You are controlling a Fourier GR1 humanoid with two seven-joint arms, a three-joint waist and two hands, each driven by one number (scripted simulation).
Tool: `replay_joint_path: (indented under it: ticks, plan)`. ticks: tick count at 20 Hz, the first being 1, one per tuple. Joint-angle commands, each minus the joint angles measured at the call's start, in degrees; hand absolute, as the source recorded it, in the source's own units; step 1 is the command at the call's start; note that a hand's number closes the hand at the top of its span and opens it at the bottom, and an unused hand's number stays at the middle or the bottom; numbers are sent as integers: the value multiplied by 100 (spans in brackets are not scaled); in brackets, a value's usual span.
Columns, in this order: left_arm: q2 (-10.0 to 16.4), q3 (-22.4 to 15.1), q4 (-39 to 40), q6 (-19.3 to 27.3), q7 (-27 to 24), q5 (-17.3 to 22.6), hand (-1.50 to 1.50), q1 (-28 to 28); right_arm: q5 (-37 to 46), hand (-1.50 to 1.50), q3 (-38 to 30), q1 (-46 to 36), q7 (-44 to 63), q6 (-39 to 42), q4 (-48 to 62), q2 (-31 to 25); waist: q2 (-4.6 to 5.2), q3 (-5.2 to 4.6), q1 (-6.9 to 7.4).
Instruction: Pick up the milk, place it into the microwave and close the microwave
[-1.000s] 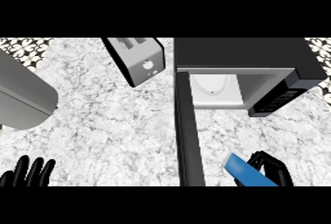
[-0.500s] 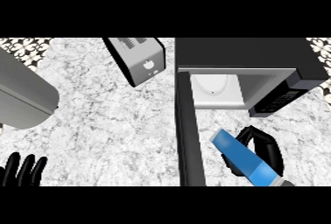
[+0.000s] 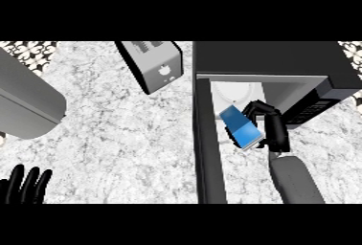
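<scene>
Right hand (image 3: 274, 133) has carried milk (image 3: 239, 127) up to microwave (image 3: 272, 60) opening.

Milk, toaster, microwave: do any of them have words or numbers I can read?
No words or numbers can be read anywhere.
milk: plain blue side, no text shows.
toaster: small white marks, too blurred to read.
microwave: tiny marks on its button panel, too small to read.
</scene>
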Motion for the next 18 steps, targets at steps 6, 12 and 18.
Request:
replay_joint_path:
  ticks: [6,12,18]
  plan:
    - [19,9,-14,-144,135,98,-150,-74,251,150,-753,-2125,-76,-475,2603,-474,38,9,82]
    - [48,113,-123,-136,307,133,-150,-247,369,150,-1219,-2996,-249,-1376,3793,-801,107,17,227]
    - [104,294,68,-242,119,206,-150,-187,687,150,-1247,-3145,-810,-2567,4133,-988,149,16,340]
